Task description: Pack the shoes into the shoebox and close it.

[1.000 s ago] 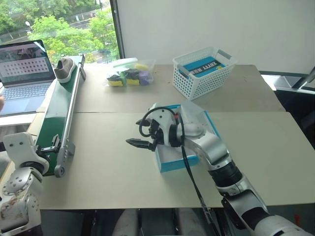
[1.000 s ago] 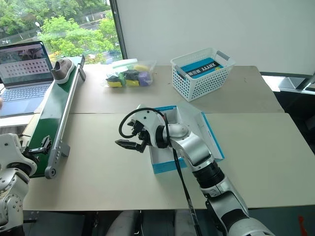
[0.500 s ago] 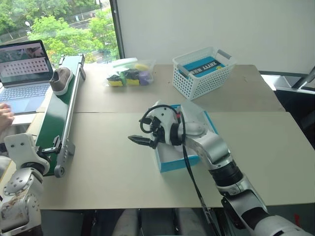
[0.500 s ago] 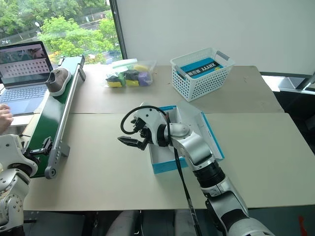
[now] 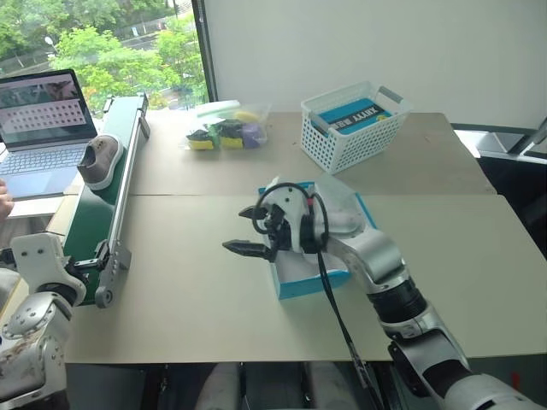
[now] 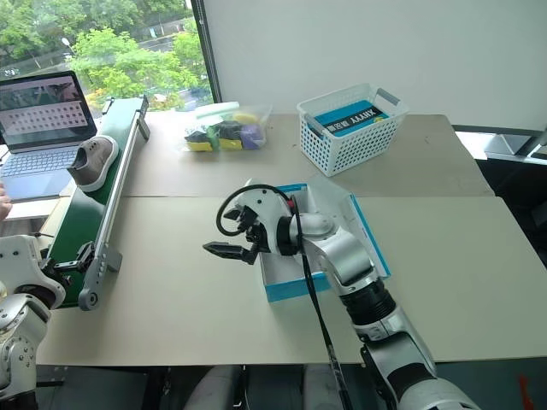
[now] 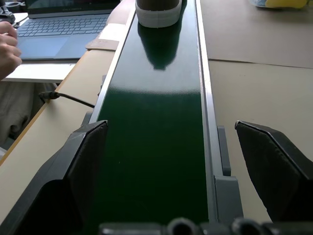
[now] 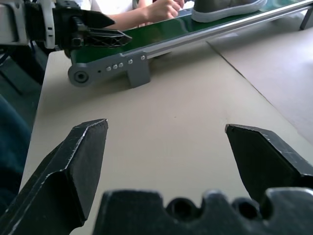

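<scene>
**A:** Your right tool (image 5: 249,231) hangs wide and empty over the desk (image 5: 197,290), just off the left edge of the shoebox (image 5: 303,280), pointing toward the belt. Your left tool (image 7: 181,161) is just as wide, empty, parked at the near end of the green conveyor belt (image 5: 101,205), one finger on each side of the strip.

**B:** And the shoe?

**A:** That's what has changed. The shoe (image 5: 94,160) has ridden down the belt toward you; a second ago it sat up at the far end by the laptop (image 5: 43,128), and now it's roughly a third of the way along. In the left wrist view you see its pale sole (image 7: 157,14) straight ahead, well apart from the fingers (image 7: 85,161).

**B:** So you wait?

**A:** I'd judge so. Neither arm has really shifted, and the shoe is coming to your left tool. The shoebox lies open on the desk, white inside, lid folded back; I can't tell whether a shoe is in it, since your right arm covers much of it. A person's hand (image 7: 9,49) is at the laptop, beside the belt, so keep your reach narrow.
</scene>
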Tool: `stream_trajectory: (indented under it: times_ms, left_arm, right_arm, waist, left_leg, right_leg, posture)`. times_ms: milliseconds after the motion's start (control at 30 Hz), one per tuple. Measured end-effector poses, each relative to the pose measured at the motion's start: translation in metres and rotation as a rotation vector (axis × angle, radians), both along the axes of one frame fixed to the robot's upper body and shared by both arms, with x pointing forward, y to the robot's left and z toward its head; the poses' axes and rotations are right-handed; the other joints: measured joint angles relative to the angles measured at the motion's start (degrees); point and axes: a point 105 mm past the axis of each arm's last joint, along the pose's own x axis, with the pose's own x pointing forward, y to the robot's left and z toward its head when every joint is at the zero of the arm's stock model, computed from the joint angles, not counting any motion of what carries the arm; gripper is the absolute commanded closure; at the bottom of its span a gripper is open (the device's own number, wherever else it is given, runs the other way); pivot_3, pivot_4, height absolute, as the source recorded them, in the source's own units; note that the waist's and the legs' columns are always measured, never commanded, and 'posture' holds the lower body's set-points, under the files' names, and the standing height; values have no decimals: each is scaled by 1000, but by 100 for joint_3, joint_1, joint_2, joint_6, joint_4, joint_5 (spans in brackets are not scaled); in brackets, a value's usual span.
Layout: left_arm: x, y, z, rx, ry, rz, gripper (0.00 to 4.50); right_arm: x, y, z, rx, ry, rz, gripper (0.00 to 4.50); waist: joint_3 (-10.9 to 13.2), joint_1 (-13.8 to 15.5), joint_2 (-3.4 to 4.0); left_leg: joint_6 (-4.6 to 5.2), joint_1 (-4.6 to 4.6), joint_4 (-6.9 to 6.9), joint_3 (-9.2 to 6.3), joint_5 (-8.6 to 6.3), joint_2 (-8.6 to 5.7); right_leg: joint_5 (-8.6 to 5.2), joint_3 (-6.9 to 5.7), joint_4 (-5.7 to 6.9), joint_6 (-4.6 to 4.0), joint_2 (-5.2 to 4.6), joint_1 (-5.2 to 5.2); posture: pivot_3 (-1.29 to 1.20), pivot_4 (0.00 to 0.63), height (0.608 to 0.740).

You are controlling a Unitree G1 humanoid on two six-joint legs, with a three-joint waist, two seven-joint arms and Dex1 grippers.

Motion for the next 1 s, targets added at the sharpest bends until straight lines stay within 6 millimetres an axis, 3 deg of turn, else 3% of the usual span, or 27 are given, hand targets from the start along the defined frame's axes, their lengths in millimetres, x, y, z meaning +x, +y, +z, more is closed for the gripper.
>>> stream_trajectory:
  times_ms: [333, 633, 1000]
  left_arm:
    - [-5, 10, -4, -11, 25, 6, 43]
    - [-14, 22, -13, 5, 82, 21, 43]
    - [-10, 28, -15, 28, 71, 26, 43]
  right_arm:
    - [-17, 2, -9, -57, -40, 148, 0]
    - [-17, 5, -10, -53, -41, 139, 0]
    - [-18, 5, -12, -46, -33, 125, 0]
  waist:
    - [0, -8, 0]
    - [0, 0, -1]
    - [-1, 28, 0]
  left_leg:
    - [0, 0, 0, -5, 0, 1]
    - [0, 1, 0, -19, 0, 2]
    - [-1, 12, 0, -24, 0, 2]
  right_leg:
    - [0, 1, 0, 0, -2, -1]
    - [0, 1, 0, 0, -4, -2]
    - [1, 1, 2, -2, -5, 4]
  posture:
    - [0, 150, 725]
    - [0, 150, 725]
    - [0, 150, 725]
